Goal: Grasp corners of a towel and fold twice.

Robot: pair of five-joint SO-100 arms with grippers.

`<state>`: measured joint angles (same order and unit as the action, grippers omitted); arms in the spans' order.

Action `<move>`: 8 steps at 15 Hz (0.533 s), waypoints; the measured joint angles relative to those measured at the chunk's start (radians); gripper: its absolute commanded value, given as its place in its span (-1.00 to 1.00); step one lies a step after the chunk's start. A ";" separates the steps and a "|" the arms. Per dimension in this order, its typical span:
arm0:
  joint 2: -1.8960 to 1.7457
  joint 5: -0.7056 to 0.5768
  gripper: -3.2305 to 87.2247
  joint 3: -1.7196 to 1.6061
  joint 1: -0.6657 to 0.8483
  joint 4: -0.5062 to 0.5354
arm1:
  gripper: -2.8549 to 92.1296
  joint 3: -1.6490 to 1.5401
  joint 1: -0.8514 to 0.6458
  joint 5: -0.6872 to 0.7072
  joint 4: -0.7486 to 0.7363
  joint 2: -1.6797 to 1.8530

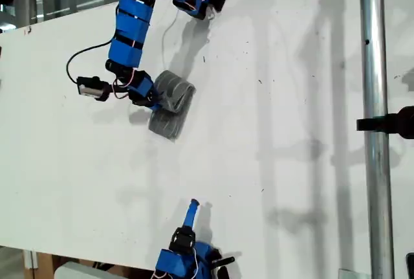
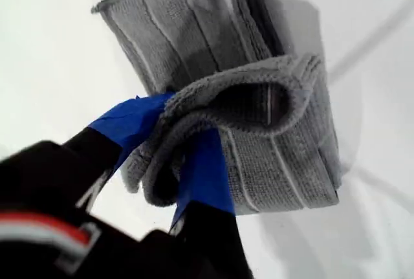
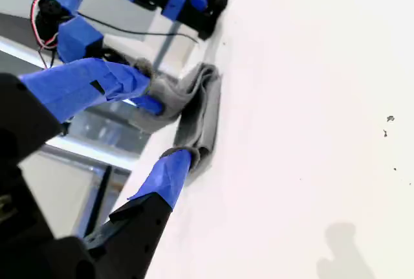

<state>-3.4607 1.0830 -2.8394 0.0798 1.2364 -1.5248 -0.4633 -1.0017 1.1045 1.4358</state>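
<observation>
My first end effector was clamped on a rolled edge of the towel, which lay partly folded on the white bench directly beneath it. My second end effector (well apart, jaws parted and empty) pointed toward it. The bunched grip risked dragging the lower layers askew or slipping free. No containers were present.

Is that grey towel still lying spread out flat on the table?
No: the towel is bunched and doubled over, with one looped edge lifted off the table and pinched in my first end effector.
</observation>
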 measured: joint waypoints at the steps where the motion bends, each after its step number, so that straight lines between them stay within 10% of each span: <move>1: 0.000 0.000 -0.48 0.000 0.000 0.000 | -0.55 0.000 -0.002 0.017 -0.052 -0.005; 8: 0.000 0.012 -0.56 -0.115 -0.009 -0.087 | -0.94 -0.176 0.000 0.087 -0.109 0.402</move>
<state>-3.4607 1.0953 -2.9544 0.0706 1.1490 -1.7012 -0.4633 -0.9143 0.9956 1.8377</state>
